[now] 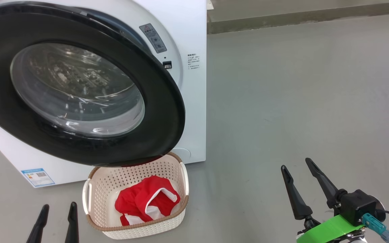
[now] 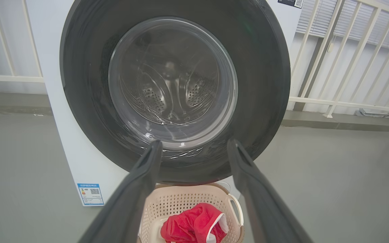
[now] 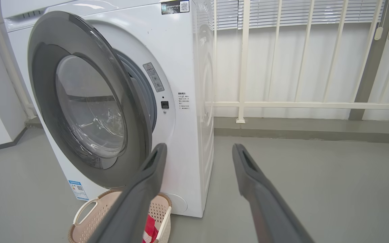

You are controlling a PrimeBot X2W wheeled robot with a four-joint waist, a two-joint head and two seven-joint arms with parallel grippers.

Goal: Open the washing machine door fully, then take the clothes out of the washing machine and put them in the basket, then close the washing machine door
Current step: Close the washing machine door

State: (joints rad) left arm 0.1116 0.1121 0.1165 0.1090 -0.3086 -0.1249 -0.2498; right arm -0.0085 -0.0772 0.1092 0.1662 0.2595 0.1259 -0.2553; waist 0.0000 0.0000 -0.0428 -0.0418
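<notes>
Washing machine on the grey floor toward its far edge, washing machine door swung partway out, black rim w/ clear glass centre, bottom of rim overlapping far edge of the basket. Basket sits on floor just in front of the machine, by its front R corner; clothes inside, red w/ white bands, bunched toward near side. L gripper high over floor just L of basket, fingers apart, nothing btwn them; R gripper well apart over bare floor to the R, fingers spread, empty, green wrap at its wrist.
</notes>
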